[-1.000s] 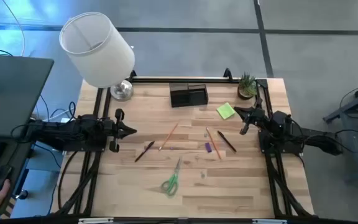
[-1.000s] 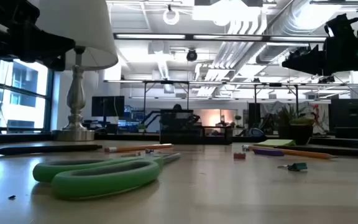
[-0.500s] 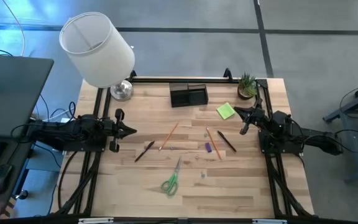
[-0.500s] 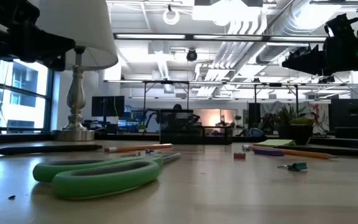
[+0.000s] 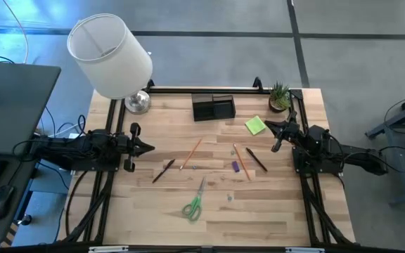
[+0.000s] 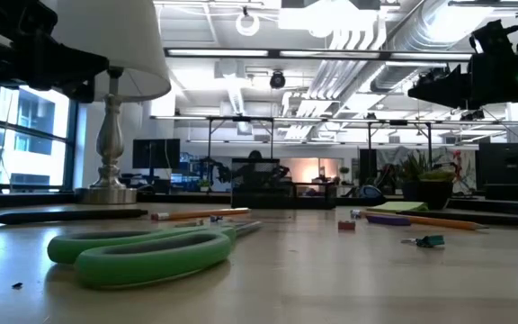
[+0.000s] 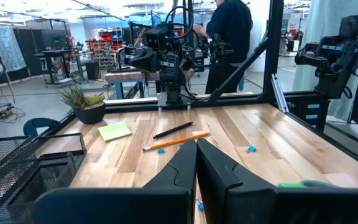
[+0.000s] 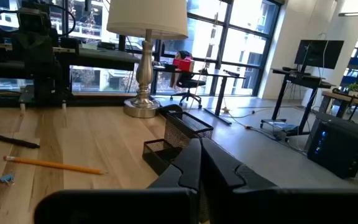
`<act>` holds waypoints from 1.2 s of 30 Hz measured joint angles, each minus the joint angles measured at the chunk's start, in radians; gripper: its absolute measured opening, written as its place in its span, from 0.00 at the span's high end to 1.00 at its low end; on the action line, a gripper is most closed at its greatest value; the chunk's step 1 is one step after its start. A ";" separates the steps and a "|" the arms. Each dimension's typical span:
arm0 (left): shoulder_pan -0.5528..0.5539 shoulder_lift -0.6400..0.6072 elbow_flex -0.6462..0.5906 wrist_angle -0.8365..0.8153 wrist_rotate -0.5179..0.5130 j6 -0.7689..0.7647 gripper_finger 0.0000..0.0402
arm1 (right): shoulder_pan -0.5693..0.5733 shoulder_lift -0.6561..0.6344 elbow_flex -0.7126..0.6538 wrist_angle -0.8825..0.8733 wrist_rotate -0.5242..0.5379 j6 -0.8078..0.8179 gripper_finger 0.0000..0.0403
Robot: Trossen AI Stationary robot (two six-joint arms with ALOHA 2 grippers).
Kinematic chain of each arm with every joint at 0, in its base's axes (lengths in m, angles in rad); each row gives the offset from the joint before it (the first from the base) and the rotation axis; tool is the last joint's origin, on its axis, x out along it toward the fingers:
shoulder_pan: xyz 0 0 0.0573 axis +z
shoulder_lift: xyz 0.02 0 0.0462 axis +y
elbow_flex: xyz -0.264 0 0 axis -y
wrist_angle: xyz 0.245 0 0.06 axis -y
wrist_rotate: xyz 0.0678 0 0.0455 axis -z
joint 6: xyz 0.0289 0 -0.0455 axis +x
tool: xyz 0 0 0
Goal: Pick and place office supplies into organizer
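Fingers point(image 7: 219, 171) dark, wedge-shaped, pressed together over pale wood.

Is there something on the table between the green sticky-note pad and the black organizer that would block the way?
Nothing visible does. In the high view the sticky-note pad lies to the right of the organizer, with only bare table between them. The potted plant stands beyond the pad, off that path.
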 joint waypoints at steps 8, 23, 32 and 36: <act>0.000 0.000 0.000 0.000 0.000 0.000 1.00 | 0.000 0.000 0.000 0.000 0.000 0.000 1.00; 0.000 0.000 0.000 0.000 0.000 0.000 1.00 | 0.000 0.000 0.000 0.000 0.000 -0.001 1.00; 0.000 0.000 0.000 0.000 0.000 0.000 1.00 | 0.000 0.000 0.000 0.000 0.000 -0.087 1.00; 0.000 0.000 0.000 0.000 0.000 -0.012 1.00 | 0.000 0.000 0.000 0.000 -0.005 -0.074 1.00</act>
